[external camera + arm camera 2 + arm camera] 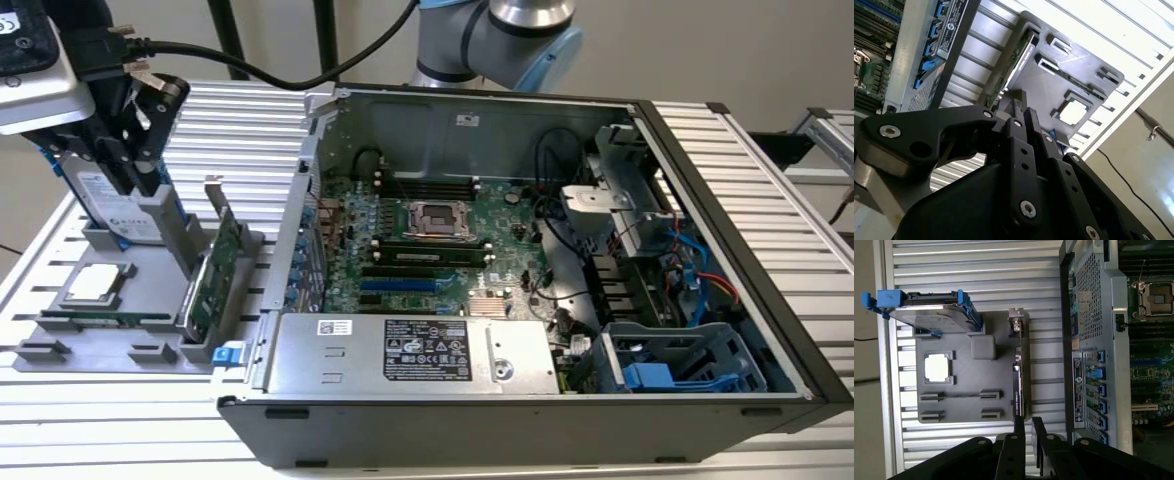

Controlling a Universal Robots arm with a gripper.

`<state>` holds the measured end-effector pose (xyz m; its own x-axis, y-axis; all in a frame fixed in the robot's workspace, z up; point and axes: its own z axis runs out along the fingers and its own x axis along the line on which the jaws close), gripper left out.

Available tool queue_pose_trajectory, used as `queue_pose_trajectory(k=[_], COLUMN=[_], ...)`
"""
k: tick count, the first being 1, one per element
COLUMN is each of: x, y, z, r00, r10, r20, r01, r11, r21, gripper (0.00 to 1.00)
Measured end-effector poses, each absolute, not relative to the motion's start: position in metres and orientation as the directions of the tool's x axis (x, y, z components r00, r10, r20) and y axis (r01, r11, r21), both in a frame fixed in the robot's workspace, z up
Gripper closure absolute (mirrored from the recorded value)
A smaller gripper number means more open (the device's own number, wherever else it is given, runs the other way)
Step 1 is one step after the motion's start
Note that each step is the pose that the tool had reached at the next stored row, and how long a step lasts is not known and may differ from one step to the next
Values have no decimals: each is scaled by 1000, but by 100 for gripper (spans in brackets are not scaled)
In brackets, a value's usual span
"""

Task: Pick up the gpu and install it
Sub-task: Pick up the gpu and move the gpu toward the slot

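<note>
**Operator:** Where is the gpu (211, 272) standing?

**Manual:** You are seeing it upright in the grey holder (100, 352) on the worktop (234, 120), beside the open computer case (721, 185). The exterior view is showing its green face, and the first wrist view is presenting its thin edge.

**Operator:** And the pincer (1028, 426)?

**Manual:** It is hovering over the card's end without touching it. Its fingers are nearly closed, leaving a narrow gap, and are holding nothing.

Black hand (1026, 424), silver screws (1027, 209), grey arm (514, 20), seemingly pale-blue joint cap (558, 48)
</note>
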<state>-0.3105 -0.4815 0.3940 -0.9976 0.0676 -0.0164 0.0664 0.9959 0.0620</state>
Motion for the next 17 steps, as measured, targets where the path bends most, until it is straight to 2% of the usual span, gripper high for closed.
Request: queue_pose_trajectory(k=[17], x=[-310], y=[-481], z=[391], r00=[-998], r10=[68], r20=[-16], r01=[66], r11=[996], r21=[62], gripper=[0])
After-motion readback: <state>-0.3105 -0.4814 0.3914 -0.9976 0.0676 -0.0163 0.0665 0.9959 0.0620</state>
